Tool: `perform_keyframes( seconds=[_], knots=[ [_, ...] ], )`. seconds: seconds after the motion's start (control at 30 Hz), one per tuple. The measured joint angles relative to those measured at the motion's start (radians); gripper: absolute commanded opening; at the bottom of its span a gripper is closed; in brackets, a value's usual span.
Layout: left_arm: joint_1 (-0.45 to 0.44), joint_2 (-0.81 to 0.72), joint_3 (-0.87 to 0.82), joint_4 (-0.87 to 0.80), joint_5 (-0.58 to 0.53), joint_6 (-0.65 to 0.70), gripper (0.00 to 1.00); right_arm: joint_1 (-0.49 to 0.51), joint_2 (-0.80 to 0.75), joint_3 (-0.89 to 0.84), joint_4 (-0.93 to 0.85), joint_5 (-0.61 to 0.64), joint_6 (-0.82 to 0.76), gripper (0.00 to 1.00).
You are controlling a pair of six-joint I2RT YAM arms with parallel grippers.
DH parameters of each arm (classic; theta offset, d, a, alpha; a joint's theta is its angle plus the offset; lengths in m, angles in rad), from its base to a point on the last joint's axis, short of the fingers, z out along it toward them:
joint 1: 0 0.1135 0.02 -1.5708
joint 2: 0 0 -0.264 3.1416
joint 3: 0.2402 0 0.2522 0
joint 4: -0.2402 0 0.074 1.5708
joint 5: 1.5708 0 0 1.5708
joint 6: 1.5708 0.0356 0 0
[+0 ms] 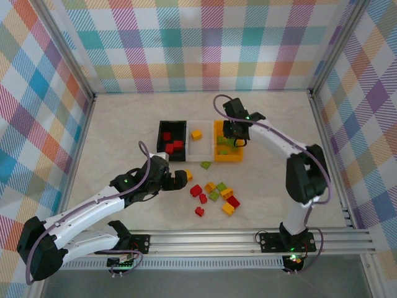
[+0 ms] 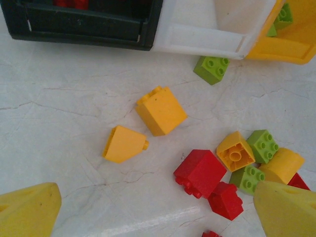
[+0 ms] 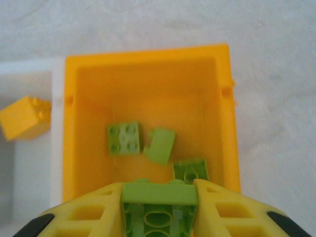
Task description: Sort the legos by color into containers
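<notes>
Green plastic shows between the yellow fingers of the right gripper (image 3: 159, 195): a light green studded brick (image 3: 158, 207) is clamped there, the jaws narrowed onto its 2 sides. It hangs above the orange-yellow rectangular plastic bin (image 3: 148, 64). On that bin's floor lie 3 more light green bricks (image 3: 123, 138), 1 of them tilted on edge.

From the top camera, 3 bins stand side by side, touching. The black plastic bin (image 1: 160, 141) is on the left with red bricks (image 1: 170, 143) in it. The white plastic bin (image 1: 200, 152) is in the middle with 1 orange-yellow brick (image 1: 196, 134) inside. The orange-yellow bin is on the right, under the right gripper (image 1: 234, 140).

The left gripper (image 2: 158, 215) hangs low over the pale table (image 2: 59, 108) with its jaws spread wide and nothing between them. Below it lie 2 loose orange-yellow pieces (image 2: 160, 111), near each other but apart. To their right is a tight cluster of red, orange-yellow and light green bricks (image 2: 200, 173), several of them touching. A single green brick (image 2: 212, 68) sits on the table just beside the white bin's near wall, outside every bin.
</notes>
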Motion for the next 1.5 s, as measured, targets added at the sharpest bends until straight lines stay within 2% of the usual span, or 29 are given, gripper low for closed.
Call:
perform_keyframes(
  seconds=[0.03,0.17,0.3,0.4,0.53,0.7,0.77,0.9,1.2,1.5],
  knots=[
    [0.0,-0.003,-0.003,-0.006,0.0,-0.002,1.0,-0.003,0.038,0.031,0.002,0.007,-0.008,0.39],
    [0.0,-0.017,-0.016,-0.025,-0.007,-0.013,1.0,-0.01,0.129,0.1,0.005,0.024,-0.026,0.63],
    [0.0,-0.021,-0.016,-0.034,-0.008,-0.014,1.0,-0.011,0.127,0.102,0.01,0.023,-0.044,0.69],
    [0.001,-0.016,-0.016,-0.033,-0.011,-0.014,1.0,-0.009,0.095,0.09,0.022,0.013,-0.045,0.7],
    [0.019,0.046,-0.016,-0.025,-0.007,-0.013,0.88,0.004,-0.025,0.002,0.056,-0.005,-0.043,0.7],
    [0.04,0.24,0.025,-0.003,0.012,0.029,0.88,0.039,-0.182,-0.147,0.109,-0.036,-0.014,0.69],
    [0.04,0.33,0.059,0.002,0.013,0.052,0.87,0.047,-0.208,-0.189,0.121,-0.047,-0.004,0.7],
    [0.04,0.447,0.086,0.027,0.007,0.089,0.8,0.046,-0.221,-0.254,0.135,-0.051,0.01,0.69],
    [0.04,0.566,0.119,0.043,-0.06,0.121,0.72,0.043,-0.263,-0.283,0.15,-0.051,0.013,0.69],
    [0.047,0.588,0.132,0.081,-0.081,0.157,0.42,0.042,-0.286,-0.291,0.167,-0.051,0.013,0.69]
  ],
)
